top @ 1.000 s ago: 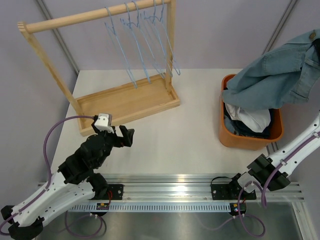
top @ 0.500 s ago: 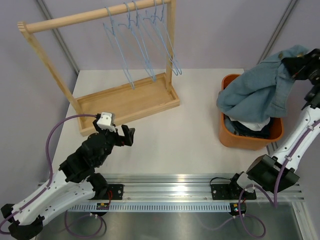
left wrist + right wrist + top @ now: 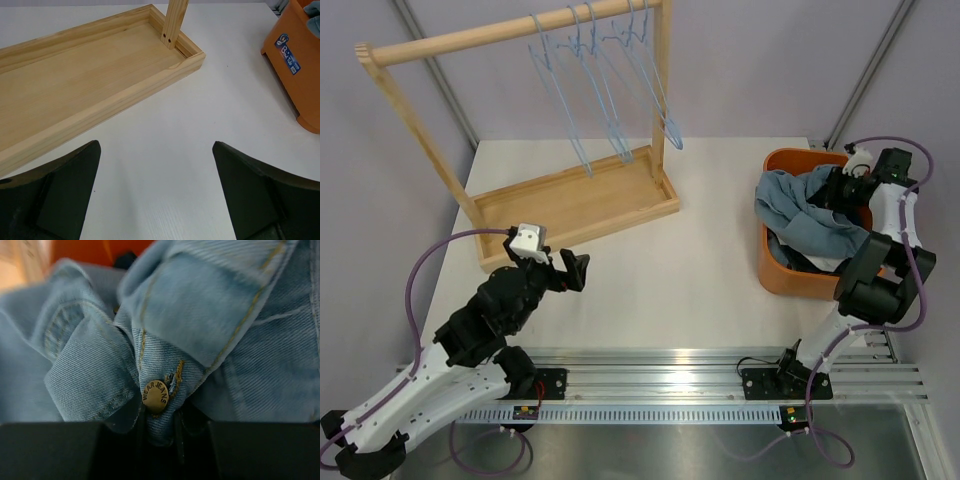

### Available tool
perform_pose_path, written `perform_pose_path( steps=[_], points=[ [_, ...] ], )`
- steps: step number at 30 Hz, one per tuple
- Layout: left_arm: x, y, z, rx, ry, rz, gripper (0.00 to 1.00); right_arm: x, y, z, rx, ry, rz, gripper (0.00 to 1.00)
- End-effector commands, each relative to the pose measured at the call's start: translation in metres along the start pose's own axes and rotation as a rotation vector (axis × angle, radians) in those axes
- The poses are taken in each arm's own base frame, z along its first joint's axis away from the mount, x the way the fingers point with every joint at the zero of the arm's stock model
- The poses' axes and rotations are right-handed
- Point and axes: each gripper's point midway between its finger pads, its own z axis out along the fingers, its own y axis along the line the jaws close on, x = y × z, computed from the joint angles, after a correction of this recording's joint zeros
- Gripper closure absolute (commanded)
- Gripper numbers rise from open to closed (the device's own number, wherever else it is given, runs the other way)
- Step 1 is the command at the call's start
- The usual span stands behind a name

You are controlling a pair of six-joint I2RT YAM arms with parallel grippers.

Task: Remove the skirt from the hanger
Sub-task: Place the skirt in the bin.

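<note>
- Risk is judged to lie mainly in the release. The pale blue denim skirt (image 3: 800, 215) is bunched on top of the other clothes in the orange plastic bin (image 3: 772, 272), and one fold reaches over the bin's left rim. That part could slide out onto the white counter (image 3: 700, 260) if the cloth is let go too high or too near that edge.
- A second danger is seen in the grip itself. Only a small fold of the waistband, just beside the round brass button (image 3: 155, 396), is pinched. The denim could therefore slip out too early. It could also catch between the fingers when they are opened and be dragged over the rim when the arm is pulled away.
- The right tool (image 3: 837, 190) is closed to a narrow gap on the skirt, above the far right part of the bin. In the wrist view the cloth is seen clamped between the black fingers.
- The left tool (image 3: 575, 272) is opened as wide as it goes. Nothing is held or touched by it, and it hovers over the counter near the light wooden rack (image 3: 570, 205).
- No hanger is seen inside the skirt, and the thin blue wire hangers (image 3: 610, 100) on the rack are bare. The removal is therefore judged to be done, and only the putting down is left.
</note>
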Motion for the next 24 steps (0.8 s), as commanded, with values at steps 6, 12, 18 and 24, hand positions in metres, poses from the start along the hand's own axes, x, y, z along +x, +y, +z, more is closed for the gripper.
perform_pose_path(
  steps=[6, 12, 18, 24],
  points=[
    [-0.018, -0.006, -0.003, 0.026, -0.062, -0.049, 0.01, 0.085, -0.029, 0.024, 0.148, 0.344, -0.085, 0.93],
    [-0.017, -0.011, 0.002, 0.042, -0.073, -0.058, 0.01, 0.100, -0.040, 0.030, 0.174, 0.392, -0.123, 0.87],
    [-0.019, -0.013, 0.005, 0.052, -0.093, -0.068, 0.01, 0.069, -0.034, 0.005, 0.216, 0.319, -0.214, 0.66],
    [-0.019, -0.013, 0.006, 0.050, -0.100, -0.080, 0.01, -0.009, -0.002, -0.066, 0.251, 0.100, -0.337, 0.30]
  ],
)
